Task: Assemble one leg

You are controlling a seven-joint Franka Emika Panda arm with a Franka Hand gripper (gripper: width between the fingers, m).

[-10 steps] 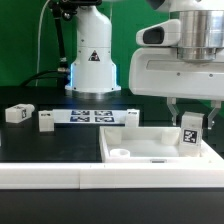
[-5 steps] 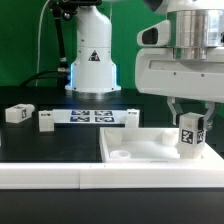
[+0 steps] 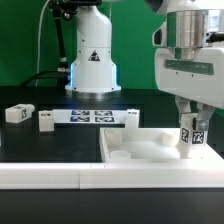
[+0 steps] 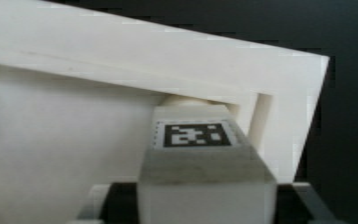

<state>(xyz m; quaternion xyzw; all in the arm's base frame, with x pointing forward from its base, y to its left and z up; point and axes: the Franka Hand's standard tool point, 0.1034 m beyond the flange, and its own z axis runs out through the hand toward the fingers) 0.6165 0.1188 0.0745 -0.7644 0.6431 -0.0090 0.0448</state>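
My gripper (image 3: 190, 128) is shut on a leg (image 3: 190, 136), a small white block with marker tags, and holds it upright over the right part of the large white square panel (image 3: 140, 152). In the wrist view the leg (image 4: 201, 150) fills the space between the dark fingers (image 4: 119, 205), its tagged end next to the panel's corner and a round socket (image 4: 190, 103). The panel (image 4: 87, 90) shows as a white surface with a raised rim. Two other legs (image 3: 18, 114) (image 3: 46, 121) lie on the dark table at the exterior view's left.
The marker board (image 3: 90, 116) lies flat on the table before the robot base (image 3: 92, 60). A small white block (image 3: 130, 117) stands at its right end. A white ledge (image 3: 40, 173) runs along the front. A round socket (image 3: 122, 156) shows at the panel's left.
The gripper with the leg has turned about its vertical axis. The legs on the table have not moved.
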